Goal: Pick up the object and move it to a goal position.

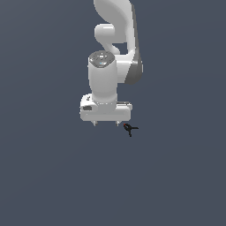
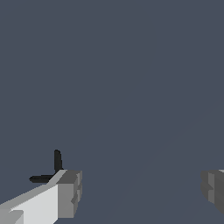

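Observation:
The object (image 1: 129,129) is a tiny black spindly item with thin prongs and a small red spot. It lies on the dark grey floor just to the exterior view's right of my white gripper (image 1: 106,124). The gripper points down, its two short fingertips spread wide apart with nothing between them. In the wrist view the object's black prongs (image 2: 51,169) show just past one grey finger (image 2: 70,192), outside the gap between the fingers. The other finger (image 2: 213,189) is at the frame's edge. The gripper (image 2: 141,192) is open and empty.
The white arm (image 1: 115,53) rises above the gripper to the exterior view's top. The floor (image 1: 53,176) is a plain dark grey surface with no other object showing.

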Controlling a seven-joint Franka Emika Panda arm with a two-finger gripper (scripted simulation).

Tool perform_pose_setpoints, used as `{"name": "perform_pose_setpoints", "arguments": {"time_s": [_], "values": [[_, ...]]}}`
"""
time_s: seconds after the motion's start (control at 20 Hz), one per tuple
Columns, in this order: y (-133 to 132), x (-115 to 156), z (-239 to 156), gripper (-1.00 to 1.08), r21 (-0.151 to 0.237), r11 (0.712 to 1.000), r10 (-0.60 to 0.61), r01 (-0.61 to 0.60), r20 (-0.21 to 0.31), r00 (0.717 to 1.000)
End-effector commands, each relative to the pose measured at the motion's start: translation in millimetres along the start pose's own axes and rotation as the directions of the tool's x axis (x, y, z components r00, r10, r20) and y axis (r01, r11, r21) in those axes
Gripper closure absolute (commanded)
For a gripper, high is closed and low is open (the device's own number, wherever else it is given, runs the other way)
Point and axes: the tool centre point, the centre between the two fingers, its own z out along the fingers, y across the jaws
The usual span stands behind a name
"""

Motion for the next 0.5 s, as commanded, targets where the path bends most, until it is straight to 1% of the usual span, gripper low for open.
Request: {"name": "perform_pose_setpoints", "arguments": {"time_s": [0.0,0.25,0.45], "values": [[-4.3,-2.0,4.2,-0.92,-0.001,1.000,-0.027,0.027,0.003,1.000],[-19.0,-9.2,18.3,-0.92,-0.002,0.992,-0.124,0.124,0.014,0.992],[-36.6,-18.7,34.4,-0.92,0.000,0.971,-0.239,0.239,0.026,0.971]]}}
